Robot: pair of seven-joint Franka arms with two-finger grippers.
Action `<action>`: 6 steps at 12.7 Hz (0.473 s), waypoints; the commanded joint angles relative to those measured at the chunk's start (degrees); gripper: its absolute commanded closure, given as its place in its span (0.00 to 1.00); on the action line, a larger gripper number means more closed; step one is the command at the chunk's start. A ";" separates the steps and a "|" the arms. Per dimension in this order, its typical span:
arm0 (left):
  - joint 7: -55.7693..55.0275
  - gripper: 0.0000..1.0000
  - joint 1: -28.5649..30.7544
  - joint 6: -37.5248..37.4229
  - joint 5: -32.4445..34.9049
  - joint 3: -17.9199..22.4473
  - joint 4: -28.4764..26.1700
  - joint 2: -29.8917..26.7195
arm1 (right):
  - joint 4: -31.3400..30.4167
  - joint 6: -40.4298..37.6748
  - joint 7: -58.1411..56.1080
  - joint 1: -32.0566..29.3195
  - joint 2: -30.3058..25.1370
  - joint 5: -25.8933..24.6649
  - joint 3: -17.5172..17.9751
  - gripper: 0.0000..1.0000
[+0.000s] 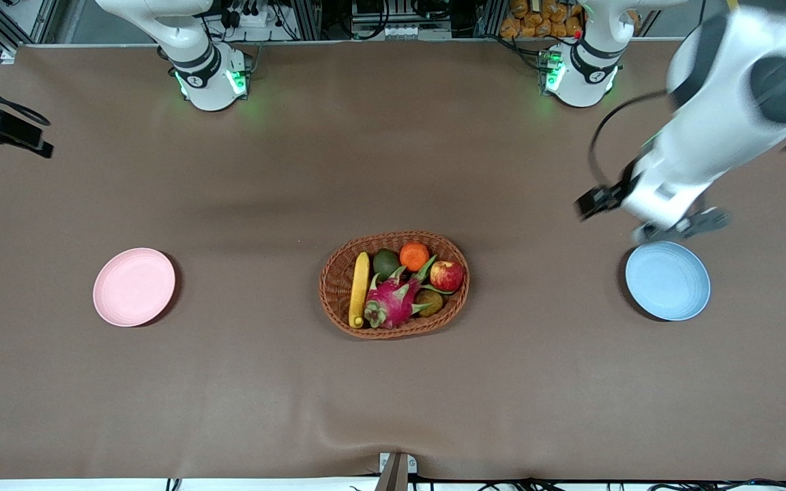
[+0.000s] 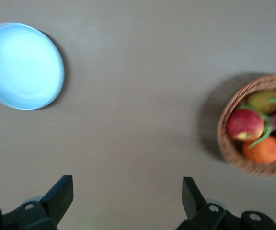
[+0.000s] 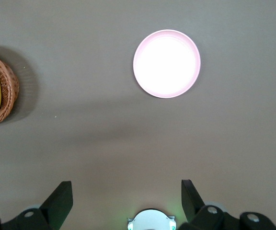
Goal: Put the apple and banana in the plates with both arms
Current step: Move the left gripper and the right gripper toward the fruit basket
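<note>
No text, label, brand, number or sign can be read anywhere in these views. The plates, the fruit and the wicker basket carry no markings that show, and the arms' white casings and bases show only green lights, no legible lettering.
</note>
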 commanded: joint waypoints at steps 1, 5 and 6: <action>-10.34 0.00 -3.78 6.47 1.69 -0.45 1.74 7.69 | 0.07 1.95 1.06 3.89 2.78 0.52 -0.30 0.00; -24.49 0.00 -9.24 15.10 6.18 -0.45 2.09 16.22 | -0.28 5.90 1.06 8.72 7.87 0.96 -0.22 0.00; -27.22 0.00 -10.29 16.42 6.71 -0.45 2.18 17.37 | -0.28 7.39 1.06 10.30 9.19 2.27 -0.13 0.00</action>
